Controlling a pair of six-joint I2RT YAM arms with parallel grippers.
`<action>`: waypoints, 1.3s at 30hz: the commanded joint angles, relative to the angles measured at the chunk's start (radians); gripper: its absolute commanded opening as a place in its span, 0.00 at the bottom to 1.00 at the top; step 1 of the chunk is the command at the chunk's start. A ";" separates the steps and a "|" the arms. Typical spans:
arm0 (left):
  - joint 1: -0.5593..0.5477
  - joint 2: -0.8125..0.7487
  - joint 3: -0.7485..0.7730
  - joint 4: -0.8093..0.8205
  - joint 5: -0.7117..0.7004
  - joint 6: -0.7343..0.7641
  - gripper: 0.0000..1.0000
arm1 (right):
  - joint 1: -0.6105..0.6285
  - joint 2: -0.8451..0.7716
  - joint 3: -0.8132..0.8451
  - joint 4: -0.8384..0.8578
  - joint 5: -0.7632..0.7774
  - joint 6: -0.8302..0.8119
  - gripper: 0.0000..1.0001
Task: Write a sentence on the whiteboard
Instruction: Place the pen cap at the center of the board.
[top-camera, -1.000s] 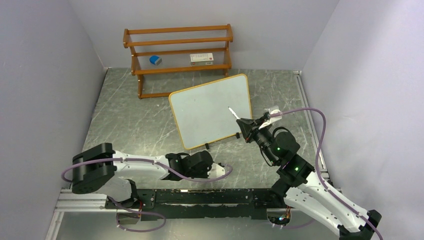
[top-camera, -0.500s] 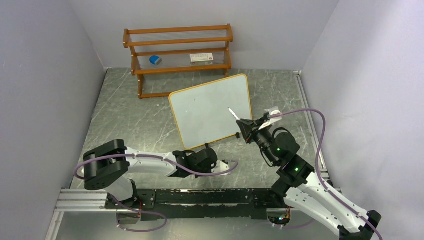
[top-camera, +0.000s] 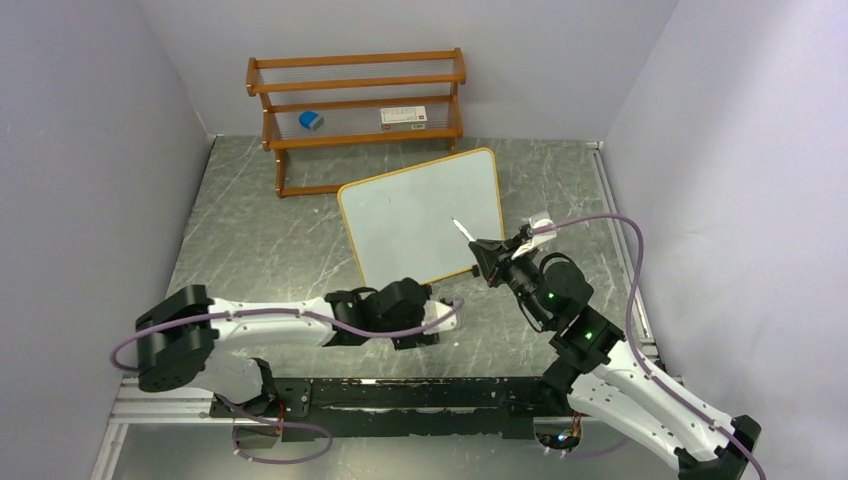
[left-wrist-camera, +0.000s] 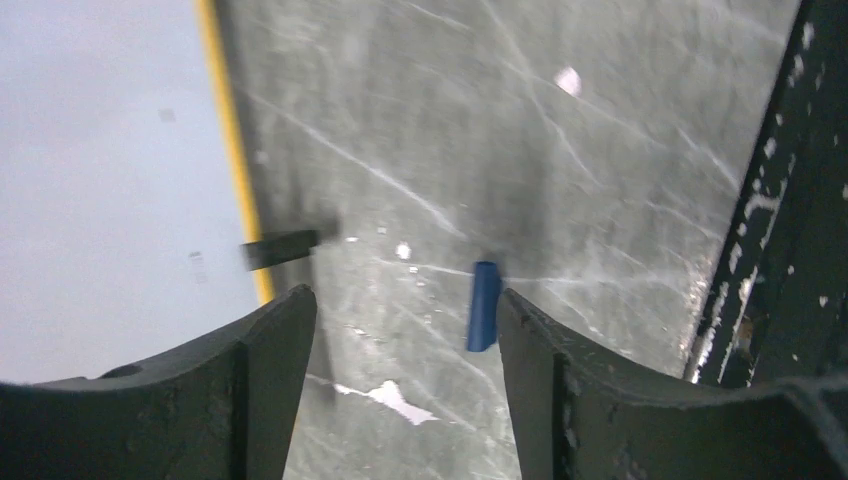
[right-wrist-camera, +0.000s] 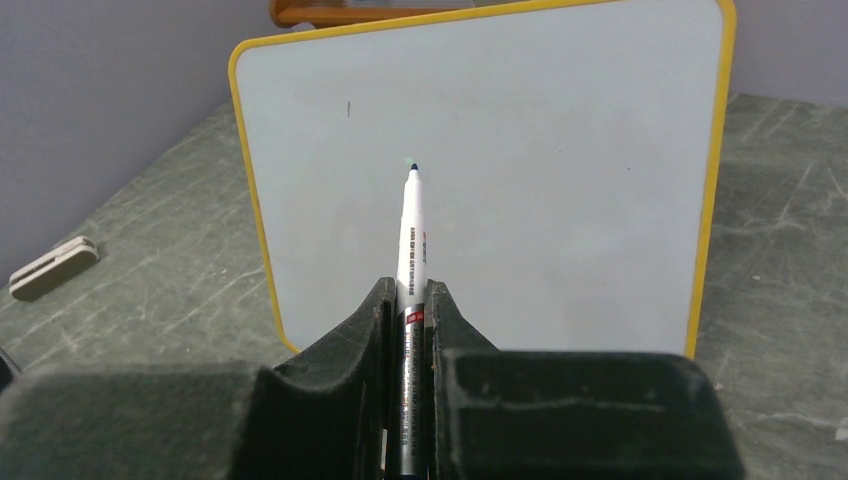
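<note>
Right wrist view: the right gripper (right-wrist-camera: 408, 300) pinches a marker (right-wrist-camera: 411, 230), its tip aimed at the whiteboard (right-wrist-camera: 560, 150) standing just ahead. The left gripper (left-wrist-camera: 400, 310), fingers spread, hovers over the table (left-wrist-camera: 600, 150), with a blue cap (left-wrist-camera: 484, 305) between its fingertips, near the whiteboard's black foot (left-wrist-camera: 280, 248).

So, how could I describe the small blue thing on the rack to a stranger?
Find the brown rack at the back wall, behind the whiteboard. Below its top shelf, toward the left, sits a small blue block; its only neighbour, further right, is white and longer.
</note>
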 joint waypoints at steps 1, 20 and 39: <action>0.061 -0.103 0.035 0.032 0.003 -0.056 0.73 | 0.001 0.013 -0.008 0.048 -0.031 -0.026 0.00; 0.409 -0.327 0.061 0.145 0.027 -0.383 0.85 | 0.002 0.079 0.026 0.038 -0.046 -0.069 0.00; 1.126 -0.333 -0.014 0.334 0.707 -0.761 0.81 | 0.022 0.145 0.071 0.059 -0.085 -0.107 0.00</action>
